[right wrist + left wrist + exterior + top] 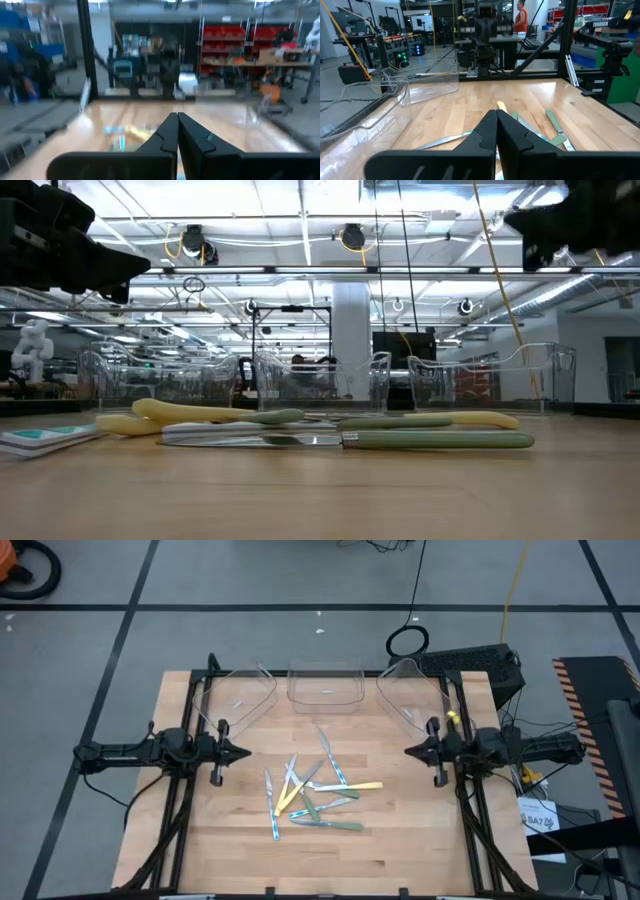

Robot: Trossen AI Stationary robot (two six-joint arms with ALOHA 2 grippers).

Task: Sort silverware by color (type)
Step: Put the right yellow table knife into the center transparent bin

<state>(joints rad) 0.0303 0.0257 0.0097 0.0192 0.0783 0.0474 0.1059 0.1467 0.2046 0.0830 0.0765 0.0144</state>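
The silverware [312, 795] lies in a loose pile on the middle of the wooden table: several slim utensils with yellow, green and light blue handles, some crossing one another. In the low view the silverware [330, 430] lies flat on the tabletop. My left gripper [245, 752] hovers shut above the table's left side, left of the pile; its fingertips [496, 117] meet. My right gripper [408, 751] hovers shut at the right side, right of the pile; its fingertips [177, 120] meet too. Neither touches anything.
Three clear plastic trays stand along the far edge: left tray [240, 695], middle tray [325, 683], right tray [412, 695]. Bare wood [330, 860] lies near the pile's near side. A dark box [475, 665] sits past the far right corner.
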